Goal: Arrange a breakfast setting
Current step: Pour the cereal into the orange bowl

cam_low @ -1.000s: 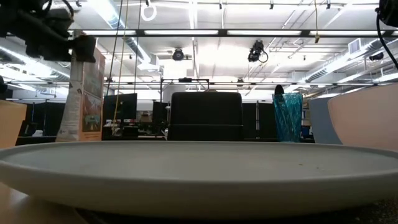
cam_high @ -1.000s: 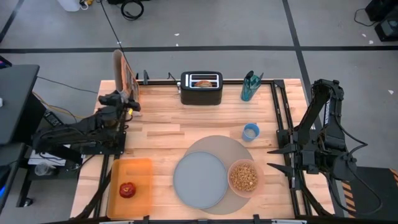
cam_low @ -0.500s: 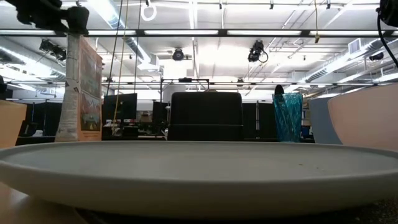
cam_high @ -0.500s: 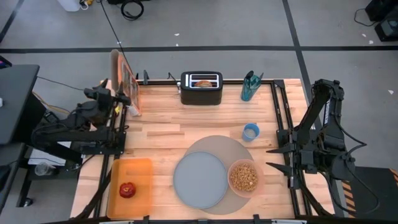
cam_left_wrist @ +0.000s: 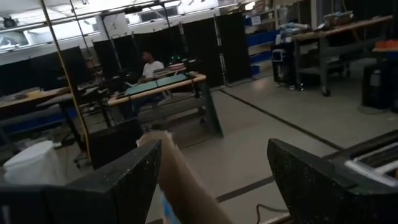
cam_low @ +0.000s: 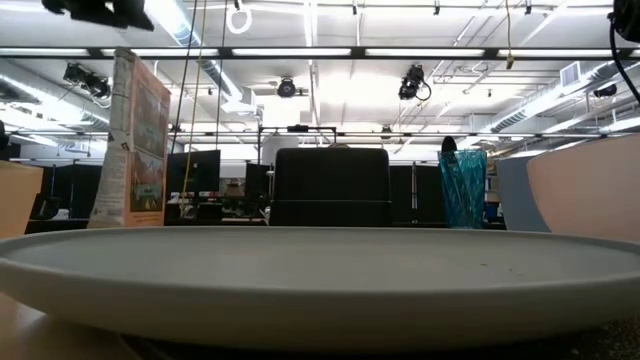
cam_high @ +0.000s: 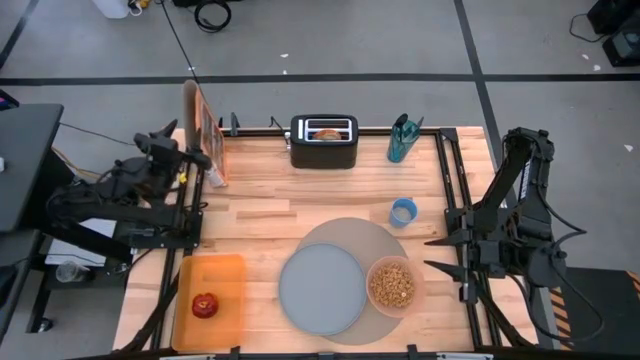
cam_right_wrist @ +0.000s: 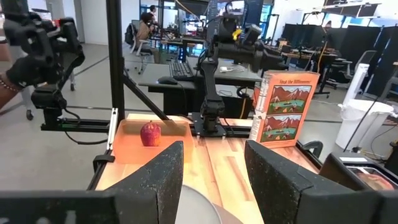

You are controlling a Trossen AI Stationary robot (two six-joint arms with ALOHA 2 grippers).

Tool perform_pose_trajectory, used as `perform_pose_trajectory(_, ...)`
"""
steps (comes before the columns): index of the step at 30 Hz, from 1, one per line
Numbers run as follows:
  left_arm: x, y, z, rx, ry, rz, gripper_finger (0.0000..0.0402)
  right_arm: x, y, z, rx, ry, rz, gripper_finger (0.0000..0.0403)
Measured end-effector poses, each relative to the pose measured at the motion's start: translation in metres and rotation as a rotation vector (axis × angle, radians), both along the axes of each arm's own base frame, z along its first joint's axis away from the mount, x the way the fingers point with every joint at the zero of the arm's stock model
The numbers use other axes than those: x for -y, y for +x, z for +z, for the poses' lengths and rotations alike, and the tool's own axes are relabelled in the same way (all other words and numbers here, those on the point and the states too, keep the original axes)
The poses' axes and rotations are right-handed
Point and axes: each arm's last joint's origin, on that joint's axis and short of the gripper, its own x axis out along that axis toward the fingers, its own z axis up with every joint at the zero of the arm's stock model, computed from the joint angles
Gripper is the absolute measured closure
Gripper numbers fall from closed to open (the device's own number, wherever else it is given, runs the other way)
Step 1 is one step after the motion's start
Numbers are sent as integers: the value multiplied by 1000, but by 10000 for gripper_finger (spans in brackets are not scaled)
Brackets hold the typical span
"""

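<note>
A grey-blue plate (cam_high: pixel 320 290) lies on the round grey mat (cam_high: pixel 350 240), with the pink bowl of brown cereal (cam_high: pixel 392 286) at the plate's right. A red apple (cam_high: pixel 205 305) sits on the orange tray (cam_high: pixel 225 275). A bagel (cam_high: pixel 327 132) sticks out of the black toaster (cam_high: pixel 323 143). A cereal box (cam_high: pixel 203 130) stands upright at the far left. My left gripper (cam_high: pixel 192 157) is open, just left of and above the box top (cam_left_wrist: pixel 180 186). My right gripper (cam_high: pixel 438 255) is open and empty at the table's right edge. A dark spoon stands in the teal glass.
A small blue cup (cam_high: pixel 402 211) stands right of centre, beyond the mat. A teal glass (cam_high: pixel 403 138) stands at the far right beside the toaster. Bare wood lies between the cereal box, the toaster and the mat.
My left gripper has risen off the top of the cereal box and drawn back toward the table's left edge. The box stays standing upright where it was.
</note>
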Motion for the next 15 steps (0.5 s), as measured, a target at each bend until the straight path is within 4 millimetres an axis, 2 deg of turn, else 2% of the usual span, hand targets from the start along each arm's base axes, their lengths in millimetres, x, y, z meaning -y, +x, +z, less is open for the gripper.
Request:
perform_pose_trajectory(3,1,2,18,14,7,-42,102,0,1,0,0,-10,0,224)
perform_pose_trajectory(5,3,3,31,35,25,-158,102,0,1,1,1,-13,-2,224)
perform_pose_trajectory(10,17,12,54,136,27,-750,102,1,2,1,0,-14,-2,224)
perform_pose_trajectory(12,21,17,53,158,-74,-900,102,1,2,1,0,-14,-2,224)
perform_pose_trajectory(15,25,28,34,111,-312,-982,102,1,2,1,0,-15,-2,224)
